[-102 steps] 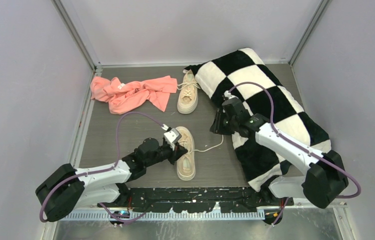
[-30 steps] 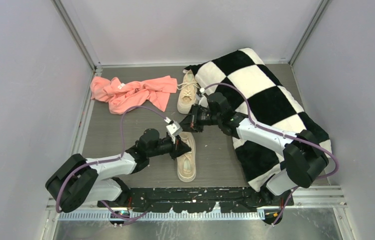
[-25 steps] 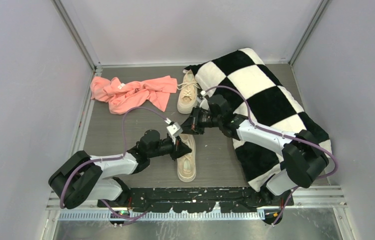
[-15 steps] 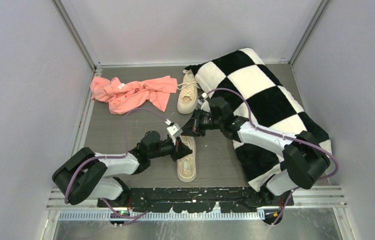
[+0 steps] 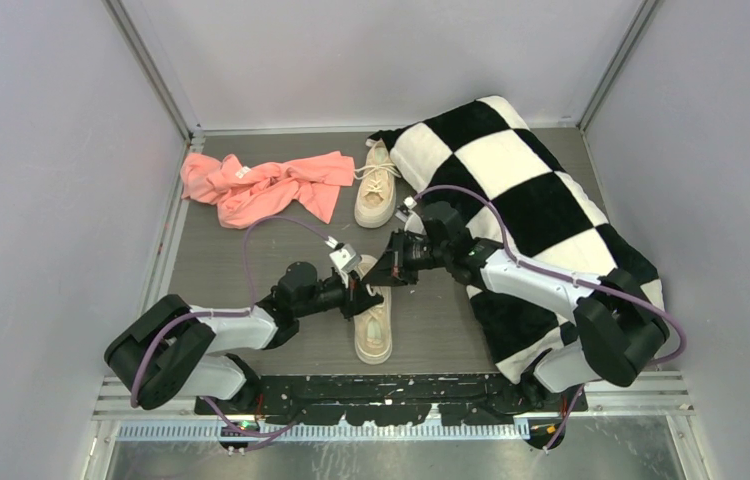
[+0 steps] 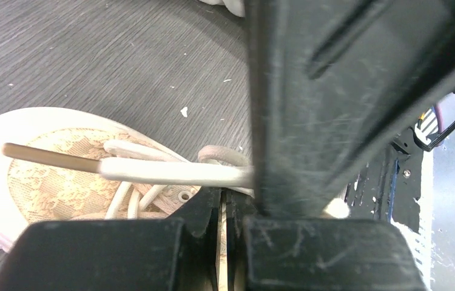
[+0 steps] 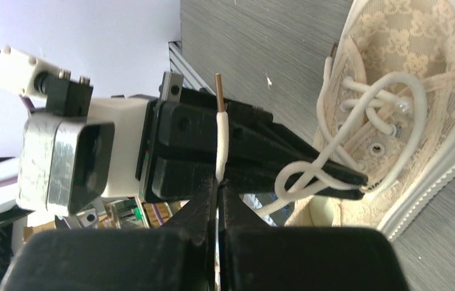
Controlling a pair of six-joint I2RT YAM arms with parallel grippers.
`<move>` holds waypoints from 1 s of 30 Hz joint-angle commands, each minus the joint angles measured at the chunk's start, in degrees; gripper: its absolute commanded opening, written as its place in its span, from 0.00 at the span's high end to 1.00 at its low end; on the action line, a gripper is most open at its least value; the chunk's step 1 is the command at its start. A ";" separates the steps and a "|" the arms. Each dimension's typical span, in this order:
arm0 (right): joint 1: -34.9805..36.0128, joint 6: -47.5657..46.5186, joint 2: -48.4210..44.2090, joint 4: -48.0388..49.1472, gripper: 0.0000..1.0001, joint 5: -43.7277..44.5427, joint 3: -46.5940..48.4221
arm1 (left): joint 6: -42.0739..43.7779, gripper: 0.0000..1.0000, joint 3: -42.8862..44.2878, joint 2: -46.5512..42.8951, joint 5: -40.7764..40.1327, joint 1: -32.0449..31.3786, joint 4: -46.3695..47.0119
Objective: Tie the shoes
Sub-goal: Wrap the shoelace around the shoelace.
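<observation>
Mid-knot on the near shoe (image 5: pixel 372 325), left claw (image 5: pixel 356 292) and right claw (image 5: pixel 388 278) each clenched on its laces (image 7: pixel 221 133), which seemingly need crossing and drawing tight next.

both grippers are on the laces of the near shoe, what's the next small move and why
Probably ease the left gripper and right gripper apart. Each is shut on a lace end, they sit close together over the near shoe, and the laces lie in slack loops on it, so nothing looks cinched.
</observation>
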 commanded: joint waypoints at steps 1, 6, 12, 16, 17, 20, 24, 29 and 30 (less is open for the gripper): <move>2.15 -3.07 -3.82 -3.88 0.99 -5.39 -0.30 | -0.14 1.00 0.72 0.68 -1.58 0.47 5.16; 2.14 -4.62 -6.20 -8.18 0.99 -5.41 -1.04 | -0.29 1.00 0.91 1.00 -1.22 0.75 5.39; 2.16 -5.05 -9.22 -10.49 0.99 -5.36 -3.07 | 0.22 1.00 0.60 -0.41 -1.51 1.58 3.70; 2.17 -6.04 -10.79 -12.76 0.99 -4.91 -4.29 | 1.21 1.00 0.52 -2.32 -1.82 1.72 0.80; 2.17 -6.38 -11.07 -13.30 0.99 -4.72 -4.61 | 1.27 1.00 0.44 -3.02 -2.03 1.72 0.44; 2.22 -7.10 -11.76 -14.60 0.99 -4.42 -5.16 | 1.18 1.00 0.17 -4.33 -2.55 1.72 -0.40; 2.22 -7.90 -13.05 -16.31 0.99 -3.52 -5.60 | 1.19 1.00 -0.36 -6.39 -3.05 1.72 -2.59; 2.16 -8.53 -14.36 -18.18 0.99 -2.66 -6.50 | 0.94 1.00 -1.39 -9.55 -3.80 1.70 -5.51; 2.19 -8.58 -14.35 -18.29 0.99 -2.52 -6.76 | 0.92 1.00 -1.48 -10.00 -3.86 1.70 -6.14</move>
